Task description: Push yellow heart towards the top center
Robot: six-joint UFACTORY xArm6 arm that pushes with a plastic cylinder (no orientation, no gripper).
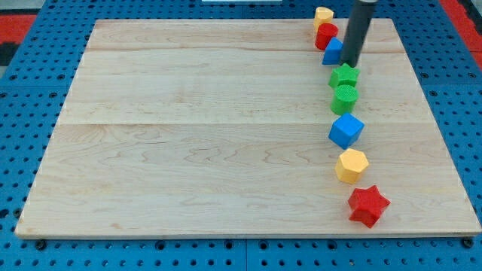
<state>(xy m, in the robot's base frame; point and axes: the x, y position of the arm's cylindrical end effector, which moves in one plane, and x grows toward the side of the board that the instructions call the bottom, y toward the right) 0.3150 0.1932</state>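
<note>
Eight blocks are standing in a loose column down the view's right side of the wooden board (226,128), and none of them is sitting near the top centre, so the job is looking barely begun. The board itself, the largest thing here, is lying on a blue pegboard table (22,113), and its whole top middle is showing nothing but wood.

The rod is coming down from the view's top, and my tip (349,63) is resting just above the green star (345,75) and right beside the blue block (333,51), whose shape is partly hidden behind the rod; it may be touching that blue block, though I cannot be sure from this angle. There are no jaws here to open or close, and the tip is holding nothing.

Going down in size among the blocks: the red star (368,205) is sitting lowest, then the yellow hexagon (351,165), the blue cube (346,130) and the green cylinder (344,98).

The yellow heart (324,14) is sitting at the very top of the column, touching the red block (326,35) below it. My tip is standing near it but apart, with the red and blue blocks between. What is left, I judge, is getting to the heart's right side and pushing it leftward along the top edge.
</note>
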